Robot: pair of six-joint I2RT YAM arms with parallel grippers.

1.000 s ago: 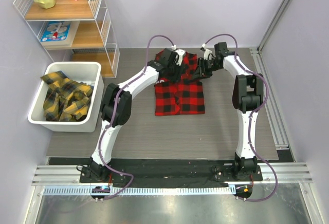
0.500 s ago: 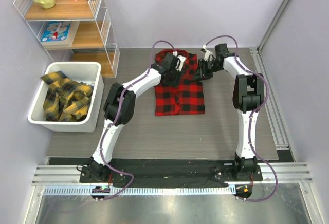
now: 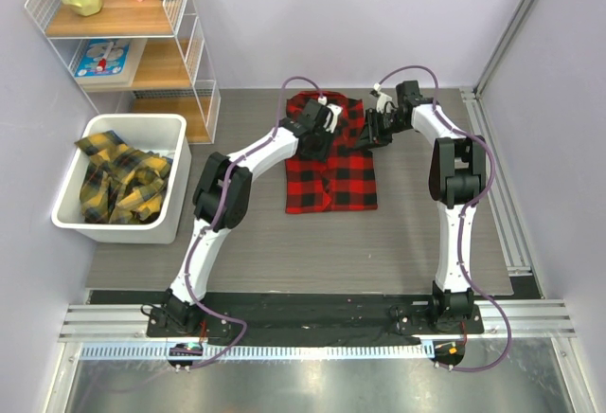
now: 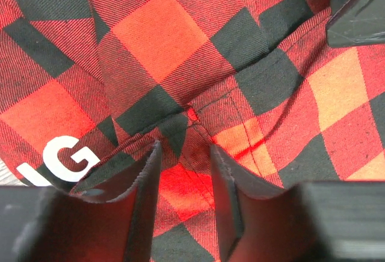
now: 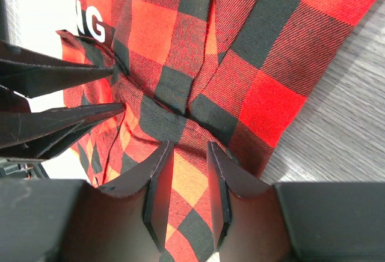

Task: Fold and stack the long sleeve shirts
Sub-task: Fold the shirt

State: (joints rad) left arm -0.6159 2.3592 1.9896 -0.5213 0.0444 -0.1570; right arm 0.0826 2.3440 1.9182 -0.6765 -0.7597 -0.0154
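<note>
The red-and-black checked shirt lies folded into a narrow rectangle at the middle far side of the table, collar end away from the arms. White lettering shows in the left wrist view. My left gripper is down on the shirt's upper part, its jaws nearly closed on a puckered fold of cloth. My right gripper is at the shirt's upper right edge, its jaws nearly closed on bunched cloth. Yellow-and-black checked shirts lie crumpled in a bin.
A white bin stands at the left of the table. Behind it is a wire shelf rack holding a yellow jug, small boxes and a book. A metal rail runs along the table's right side.
My left gripper has come down a little over the shirt's collar area. The right arm and the shirt's lower part have not moved.
</note>
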